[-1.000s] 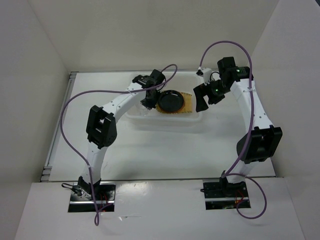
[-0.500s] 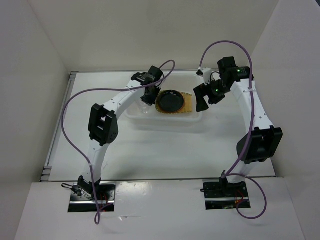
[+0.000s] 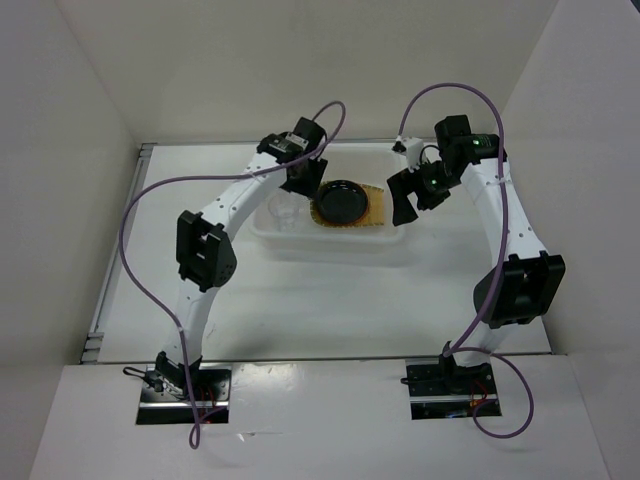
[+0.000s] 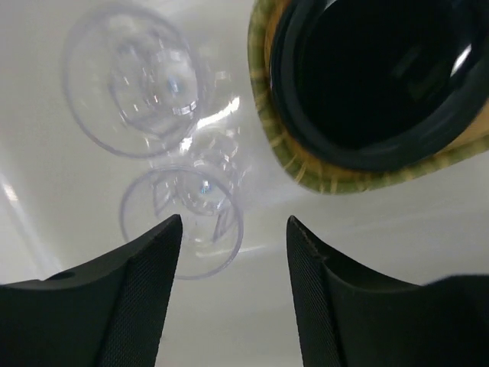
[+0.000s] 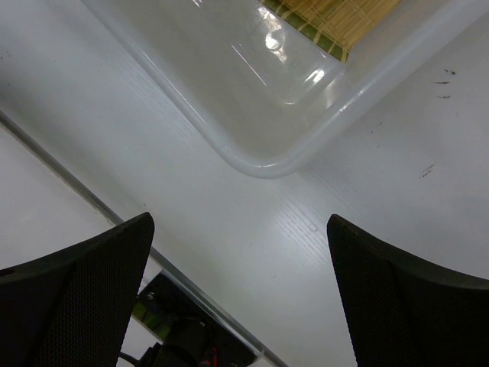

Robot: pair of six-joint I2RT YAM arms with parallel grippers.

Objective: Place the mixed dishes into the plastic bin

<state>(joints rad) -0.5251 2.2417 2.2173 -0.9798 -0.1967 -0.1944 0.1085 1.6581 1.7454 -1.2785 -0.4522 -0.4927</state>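
Note:
The plastic bin [image 3: 330, 238] stands at the far middle of the table. Inside it a black plate [image 3: 340, 200] rests on the tan bamboo tray [image 3: 377, 210]. Two clear cups [image 3: 285, 213] stand at the bin's left end. In the left wrist view, one cup [image 4: 134, 84] is farther off and the other cup [image 4: 183, 222] is just beyond the left fingertip, beside the black plate [image 4: 374, 76] and tray rim [image 4: 306, 164]. My left gripper [image 4: 233, 229] hangs open above the bin floor and holds nothing. My right gripper [image 5: 241, 222] is wide open over the table beside the bin's corner [image 5: 267, 164].
A metal rail [image 5: 76, 191] marks the table's edge below the right gripper. White walls close in the table on the left, right and far sides. Bare white tabletop [image 3: 330, 300] lies between the bin and the arm bases.
My left gripper has opened and pulled up and back from the bin's left end, leaving a clear cup standing there. The right arm has not moved.

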